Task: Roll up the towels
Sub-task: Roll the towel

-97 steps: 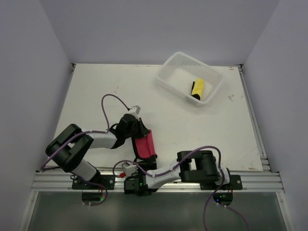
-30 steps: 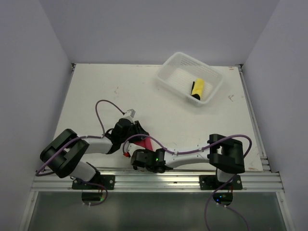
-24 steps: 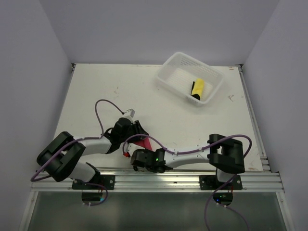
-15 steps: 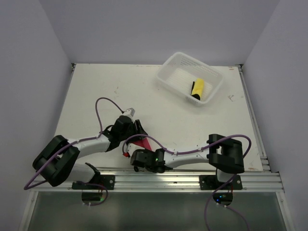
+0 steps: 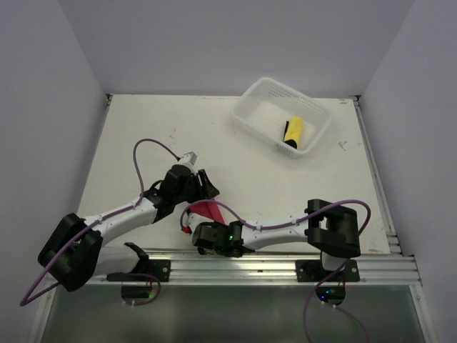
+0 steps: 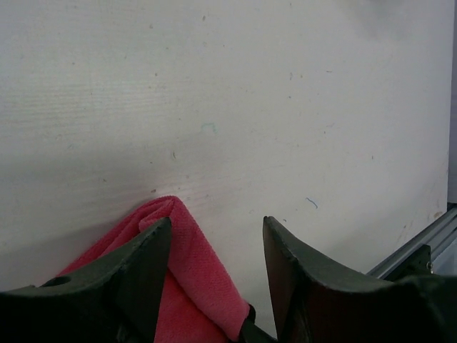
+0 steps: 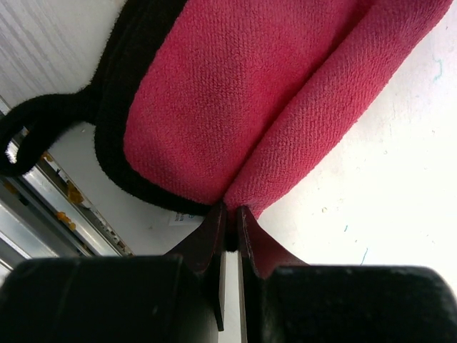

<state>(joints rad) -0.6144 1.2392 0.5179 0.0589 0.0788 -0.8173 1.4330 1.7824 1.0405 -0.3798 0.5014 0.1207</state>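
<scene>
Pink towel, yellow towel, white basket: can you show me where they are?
pink towel [image 7: 235,93]: right wrist view, middle of its fuzzy pink side.
yellow towel [image 5: 293,131]: top view, middle of the roll.
white basket [image 5: 270,113]: top view, bare floor inside it.

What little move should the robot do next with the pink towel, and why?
Probably the left gripper should ease down and close on the pointed end of the pink towel. Its jaws stand open with that end lying between them, while the right gripper is pinching another edge of the towel, so both could then roll it tighter.
</scene>
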